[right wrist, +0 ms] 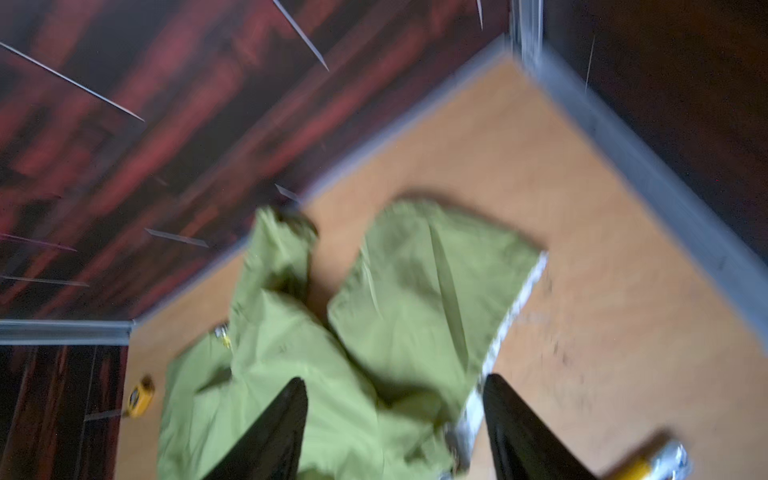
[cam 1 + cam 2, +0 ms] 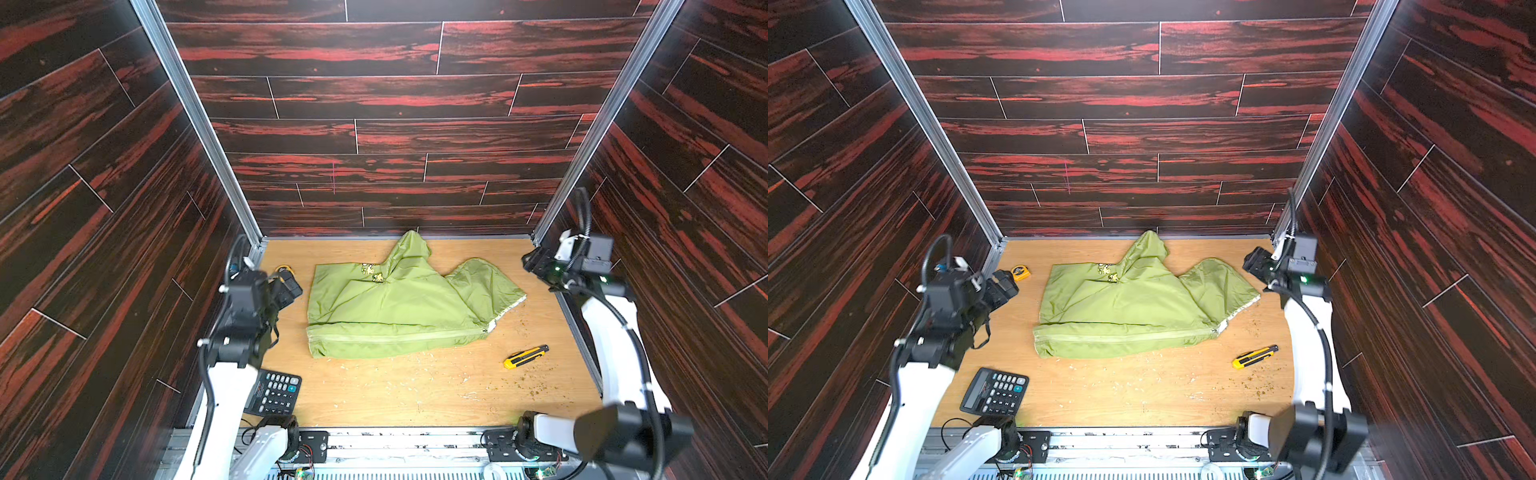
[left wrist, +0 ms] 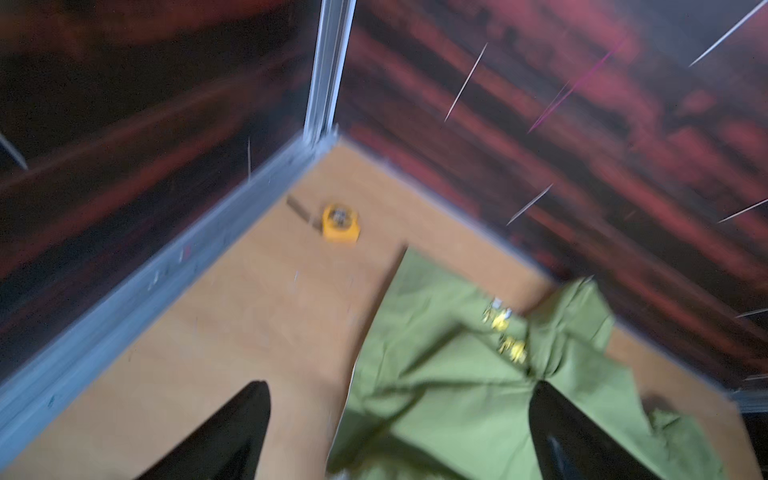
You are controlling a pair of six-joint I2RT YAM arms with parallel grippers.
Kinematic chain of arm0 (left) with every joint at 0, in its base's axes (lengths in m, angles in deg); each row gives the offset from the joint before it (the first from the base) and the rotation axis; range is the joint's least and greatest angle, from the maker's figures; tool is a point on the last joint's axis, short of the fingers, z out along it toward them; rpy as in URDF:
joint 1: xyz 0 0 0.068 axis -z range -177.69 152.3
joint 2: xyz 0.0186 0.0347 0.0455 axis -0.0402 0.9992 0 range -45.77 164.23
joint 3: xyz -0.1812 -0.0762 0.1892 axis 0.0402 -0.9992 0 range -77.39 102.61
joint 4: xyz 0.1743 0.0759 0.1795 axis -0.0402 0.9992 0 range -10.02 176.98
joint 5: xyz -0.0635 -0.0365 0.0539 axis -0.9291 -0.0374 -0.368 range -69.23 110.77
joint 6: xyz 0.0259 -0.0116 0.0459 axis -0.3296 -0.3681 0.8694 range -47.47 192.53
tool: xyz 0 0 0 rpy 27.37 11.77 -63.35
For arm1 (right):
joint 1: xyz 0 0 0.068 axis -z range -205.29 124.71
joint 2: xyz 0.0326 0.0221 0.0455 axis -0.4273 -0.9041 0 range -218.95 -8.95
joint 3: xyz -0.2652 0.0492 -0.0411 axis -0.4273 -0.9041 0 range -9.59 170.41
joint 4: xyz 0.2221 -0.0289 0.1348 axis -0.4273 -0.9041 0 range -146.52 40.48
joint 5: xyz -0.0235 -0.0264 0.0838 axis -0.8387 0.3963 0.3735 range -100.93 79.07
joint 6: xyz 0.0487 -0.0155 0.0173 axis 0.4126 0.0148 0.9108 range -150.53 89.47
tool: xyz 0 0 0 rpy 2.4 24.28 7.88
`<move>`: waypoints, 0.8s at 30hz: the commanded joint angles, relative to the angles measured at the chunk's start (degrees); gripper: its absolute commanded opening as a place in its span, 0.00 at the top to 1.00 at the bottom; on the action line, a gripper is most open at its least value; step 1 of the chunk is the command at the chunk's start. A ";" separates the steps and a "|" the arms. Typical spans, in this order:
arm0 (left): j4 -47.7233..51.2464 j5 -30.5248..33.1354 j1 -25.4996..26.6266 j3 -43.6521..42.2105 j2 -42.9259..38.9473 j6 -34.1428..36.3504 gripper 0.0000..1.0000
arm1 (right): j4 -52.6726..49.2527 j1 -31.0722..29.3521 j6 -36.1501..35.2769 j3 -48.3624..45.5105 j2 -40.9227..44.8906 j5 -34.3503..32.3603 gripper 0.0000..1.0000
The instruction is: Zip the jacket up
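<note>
The lime-green jacket (image 2: 399, 307) (image 2: 1133, 307) lies flat in the middle of the wooden floor, hood toward the back wall. Its zipper (image 2: 395, 336) runs along the near edge with the two sides joined, and the slider (image 2: 485, 330) sits at the right end by a strip of white lining. My left gripper (image 2: 291, 286) (image 2: 1005, 286) hangs above the floor left of the jacket, apart from it. In the blurred left wrist view the left gripper (image 3: 401, 384) is open and holds nothing. My right gripper (image 2: 530, 259) (image 2: 1250, 259) hovers by the back right corner, and the right gripper (image 1: 397, 378) is open and empty above the floor.
A black calculator (image 2: 276, 392) (image 2: 996, 392) lies at the front left under the left arm. A yellow utility knife (image 2: 525, 356) (image 2: 1255, 356) lies right of the jacket's near edge. A yellow tape measure (image 2: 1020, 272) (image 3: 340, 222) sits in the back left corner. Small crumbs dot the floor; walls close three sides.
</note>
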 commanded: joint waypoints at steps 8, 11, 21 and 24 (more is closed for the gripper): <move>-31.61 11.76 -0.32 -24.28 -8.53 12.39 0.01 | 48.59 -0.15 -8.34 -26.51 11.08 -13.56 0.01; -33.04 13.31 -0.33 -29.37 -5.01 14.22 0.00 | 49.46 -0.16 -11.14 -30.96 8.43 -15.41 0.01; -57.21 16.98 -0.27 -40.22 14.94 16.86 0.00 | 74.25 -0.86 -16.03 -57.49 1.37 -12.48 0.01; -70.23 13.60 -0.30 -40.00 23.37 18.63 0.00 | 84.83 -0.87 -16.19 -60.90 -4.05 -12.05 0.01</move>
